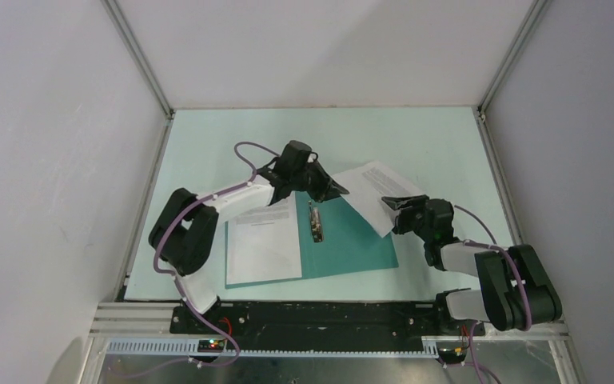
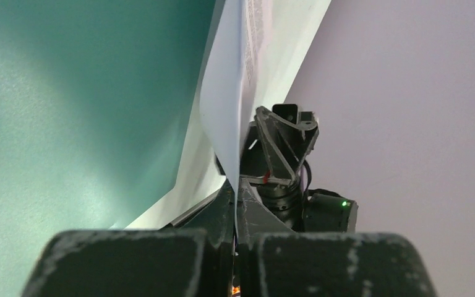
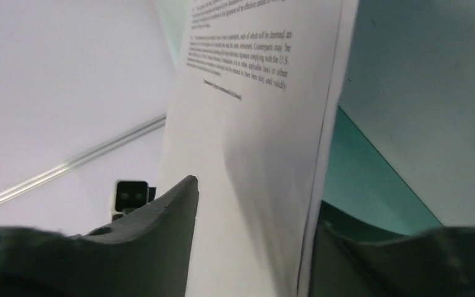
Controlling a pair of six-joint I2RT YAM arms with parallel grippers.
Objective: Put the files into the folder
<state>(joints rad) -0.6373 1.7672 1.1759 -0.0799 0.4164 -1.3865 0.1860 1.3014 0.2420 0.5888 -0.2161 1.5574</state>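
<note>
The teal folder point(image 1: 352, 240) lies open on the table, its metal clip point(image 1: 315, 220) along the spine. One white file point(image 1: 264, 240) rests flat on the folder's left half. The second file point(image 1: 372, 192) is lifted off the right half, slanting toward the back right. My left gripper point(image 1: 336, 190) is shut on that sheet's left corner; in the left wrist view the paper point(image 2: 229, 111) rises from my left gripper's point(image 2: 238, 185) closed jaws over the folder point(image 2: 68, 93). My right gripper point(image 1: 393, 205) straddles the sheet's near right edge. There my right gripper point(image 3: 253, 204) is open around the printed sheet point(image 3: 253, 111).
White enclosure walls with aluminium posts point(image 1: 140, 60) ring the pale green table top point(image 1: 208, 144). A black mounting rail point(image 1: 312, 316) runs along the near edge between the arm bases. The folder's right half point(image 3: 371, 179) lies just below the right jaw.
</note>
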